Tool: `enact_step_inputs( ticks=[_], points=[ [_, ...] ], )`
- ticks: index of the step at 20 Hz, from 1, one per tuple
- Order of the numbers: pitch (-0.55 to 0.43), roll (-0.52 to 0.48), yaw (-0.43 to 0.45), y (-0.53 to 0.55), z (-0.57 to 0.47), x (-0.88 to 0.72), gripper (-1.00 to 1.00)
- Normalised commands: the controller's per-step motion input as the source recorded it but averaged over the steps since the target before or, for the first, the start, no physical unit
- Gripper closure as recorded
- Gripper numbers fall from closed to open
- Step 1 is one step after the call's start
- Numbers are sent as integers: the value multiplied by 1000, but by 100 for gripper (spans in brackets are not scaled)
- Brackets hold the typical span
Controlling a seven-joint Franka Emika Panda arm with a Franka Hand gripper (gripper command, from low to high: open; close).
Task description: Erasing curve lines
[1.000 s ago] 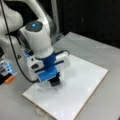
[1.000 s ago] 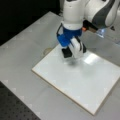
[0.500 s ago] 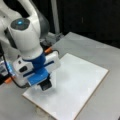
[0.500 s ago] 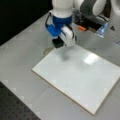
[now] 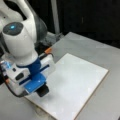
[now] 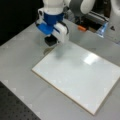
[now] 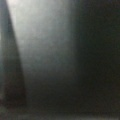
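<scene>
- The gripper point(image 5: 42, 91) in a front view sits at about 7 o'clock, over the near-left edge of the white board point(image 5: 75, 82). A dark block, probably the eraser point(image 5: 43, 92), shows beneath its blue fitting; it appears clamped on that block, pointed down so the block's face can meet the board.
- No curve lines show on the board here: its surface reads plain white. The board's right and far edges lie well clear of the arm, with open grey counter point(image 5: 105, 50) around them.
- In a front view the gripper point(image 6: 51, 40) is at about 11 o'clock, just off the board's point(image 6: 82, 77) far-left corner, above the counter point(image 6: 20, 57). The board again looks unmarked, open toward 4 o'clock.
- The wrist view is a grey blur; nothing can be told from it.
</scene>
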Motion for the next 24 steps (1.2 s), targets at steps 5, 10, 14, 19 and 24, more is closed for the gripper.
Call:
enact_step_inputs(
  ticks=[5, 10, 14, 19, 24],
  points=[
    [273, -2, 377, -375, 59, 417, 100],
    [228, 41, 324, -323, 40, 376, 100],
    [178, 83, 222, -233, 15, 275, 100],
    [131, 115, 132, -233, -54, 206, 100],
    [88, 142, 76, -260, -80, 148, 100]
  ],
)
